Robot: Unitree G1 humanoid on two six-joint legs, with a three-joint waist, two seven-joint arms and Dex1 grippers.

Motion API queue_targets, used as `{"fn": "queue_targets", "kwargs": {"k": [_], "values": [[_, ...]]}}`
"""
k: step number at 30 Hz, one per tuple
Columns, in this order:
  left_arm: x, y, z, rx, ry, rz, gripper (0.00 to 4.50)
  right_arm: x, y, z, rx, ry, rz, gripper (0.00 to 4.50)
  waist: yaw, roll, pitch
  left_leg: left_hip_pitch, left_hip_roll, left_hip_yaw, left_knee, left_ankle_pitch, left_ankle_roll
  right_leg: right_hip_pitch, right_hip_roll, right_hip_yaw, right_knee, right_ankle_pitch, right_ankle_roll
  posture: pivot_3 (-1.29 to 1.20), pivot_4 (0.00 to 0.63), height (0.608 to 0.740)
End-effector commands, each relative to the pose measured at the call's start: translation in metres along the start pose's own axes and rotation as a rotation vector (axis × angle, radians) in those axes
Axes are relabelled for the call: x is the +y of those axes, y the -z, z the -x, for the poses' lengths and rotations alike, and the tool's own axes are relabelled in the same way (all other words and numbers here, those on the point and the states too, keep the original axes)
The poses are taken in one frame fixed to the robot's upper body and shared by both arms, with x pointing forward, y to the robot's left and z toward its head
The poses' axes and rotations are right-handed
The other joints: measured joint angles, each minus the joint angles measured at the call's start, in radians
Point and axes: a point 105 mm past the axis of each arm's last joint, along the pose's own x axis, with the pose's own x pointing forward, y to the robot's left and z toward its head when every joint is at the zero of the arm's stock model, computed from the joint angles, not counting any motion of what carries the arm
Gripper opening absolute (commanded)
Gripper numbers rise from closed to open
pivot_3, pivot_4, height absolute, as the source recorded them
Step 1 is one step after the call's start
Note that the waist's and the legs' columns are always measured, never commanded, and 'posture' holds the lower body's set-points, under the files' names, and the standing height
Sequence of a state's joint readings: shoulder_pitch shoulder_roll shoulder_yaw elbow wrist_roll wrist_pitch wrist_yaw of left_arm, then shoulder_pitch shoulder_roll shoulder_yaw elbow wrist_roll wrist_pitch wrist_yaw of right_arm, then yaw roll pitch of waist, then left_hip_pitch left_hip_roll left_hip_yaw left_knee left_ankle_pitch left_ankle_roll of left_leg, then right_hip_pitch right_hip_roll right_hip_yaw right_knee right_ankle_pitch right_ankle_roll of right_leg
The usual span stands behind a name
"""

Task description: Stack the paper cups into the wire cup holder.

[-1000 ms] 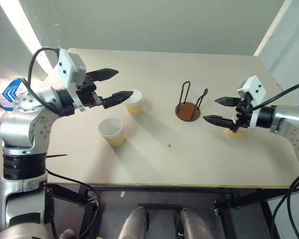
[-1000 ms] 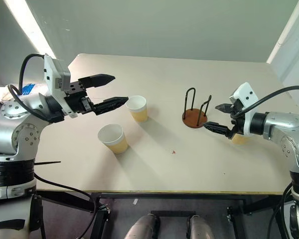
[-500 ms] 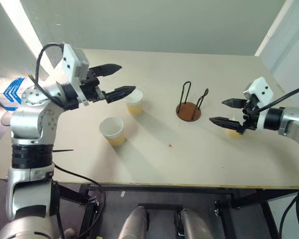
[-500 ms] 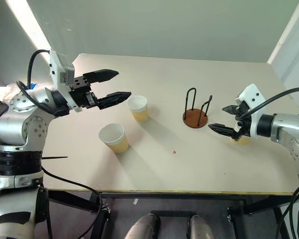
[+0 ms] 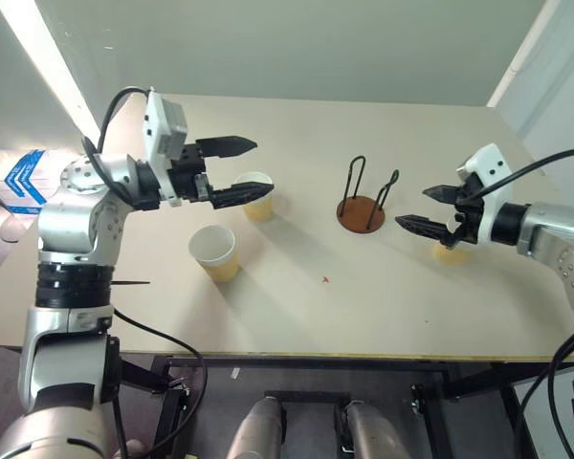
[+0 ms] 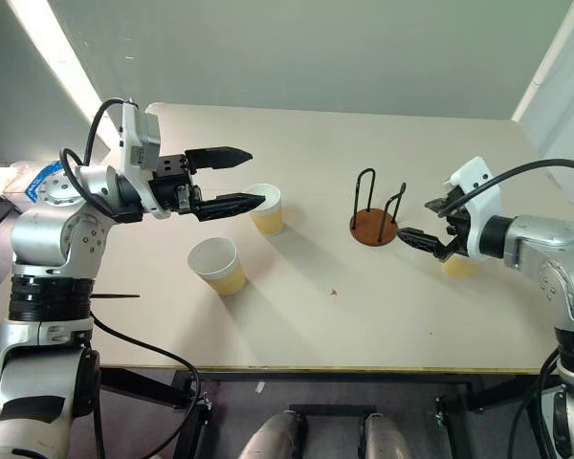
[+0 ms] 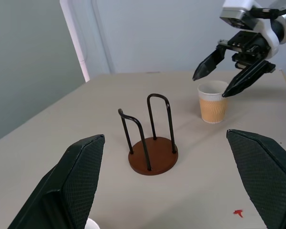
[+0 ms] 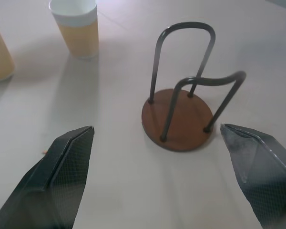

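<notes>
A small red speck (image 5: 325,280) lies on the bare tabletop (image 5: 364,306) nearest the robot. Beyond it, on the left, one cup (image 5: 214,251) stands upright and alone. A second cup (image 5: 256,196) stands just past it, directly beside the lower tip of the left gripper (image 5: 249,167), whose jaws are wide apart and hold nothing. The holder (image 5: 363,199) stands mid-table, empty, between the two arms with nothing blocking it. The right gripper (image 5: 423,207) hovers just beside the holder, jaws wide apart and empty; the third cup (image 7: 213,101) sits upright just behind those jaws. Since a second ago the left arm has swung its gripper further toward the holder, while cups and holder have not moved. A blue-and-white box (image 5: 19,180) lies off the table's far left.
</notes>
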State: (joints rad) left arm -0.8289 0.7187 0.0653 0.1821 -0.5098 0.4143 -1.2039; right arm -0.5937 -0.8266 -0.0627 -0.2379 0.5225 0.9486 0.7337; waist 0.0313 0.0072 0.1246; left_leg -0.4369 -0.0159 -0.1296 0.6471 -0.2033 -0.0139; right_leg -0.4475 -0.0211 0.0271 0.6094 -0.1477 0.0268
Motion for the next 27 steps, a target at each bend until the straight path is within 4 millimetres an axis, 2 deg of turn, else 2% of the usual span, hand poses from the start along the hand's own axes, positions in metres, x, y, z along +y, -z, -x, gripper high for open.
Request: {"fn": "queue_targets", "kwargs": {"k": [1,7,12,21,27], "values": [[0.001,-0.012,0.004,-0.001,0.0,-0.066,4.5,0.001,-0.009,-0.004,-0.016,-0.007,0.017,4.48,0.0,0.0,0.0,0.0,0.0,0.0,0.0,0.0,0.0,0.0,0.0,0.0,0.0,0.0,0.0,0.0,0.15,0.74],[0.003,-0.013,0.018,0.023,-0.036,-0.083,4.5,0.0,-0.002,-0.023,0.014,-0.034,0.017,4.48,-0.001,0.0,0.0,0.0,0.0,0.0,0.0,0.0,0.0,-0.001,0.0,0.0,0.0,0.0,0.0,0.0,0.15,0.74],[0.004,-0.011,0.026,0.028,-0.071,-0.079,4.5,-0.009,-0.002,-0.042,0.011,-0.011,0.016,4.48,-0.002,0.0,0.0,0.0,0.0,0.0,0.0,-0.001,0.001,-0.002,0.0,0.0,0.001,-0.001,-0.002,0.0,0.15,0.74],[0.001,-0.01,0.028,0.03,-0.089,-0.073,4.5,-0.038,-0.009,-0.061,-0.017,0.07,-0.005,4.48,0.0,0.0,0.0,-0.002,0.0,0.0,0.0,-0.001,0.0,-0.004,0.0,0.0,0.001,0.0,-0.01,0.0,0.15,0.74],[0.001,-0.011,0.028,0.037,-0.093,-0.073,4.5,-0.041,-0.014,-0.079,-0.047,0.081,-0.048,4.48,-0.003,0.0,0.0,-0.002,0.001,0.0,-0.001,-0.002,-0.001,-0.006,0.0,-0.001,0.002,0.0,-0.01,0.0,0.15,0.74]]}}
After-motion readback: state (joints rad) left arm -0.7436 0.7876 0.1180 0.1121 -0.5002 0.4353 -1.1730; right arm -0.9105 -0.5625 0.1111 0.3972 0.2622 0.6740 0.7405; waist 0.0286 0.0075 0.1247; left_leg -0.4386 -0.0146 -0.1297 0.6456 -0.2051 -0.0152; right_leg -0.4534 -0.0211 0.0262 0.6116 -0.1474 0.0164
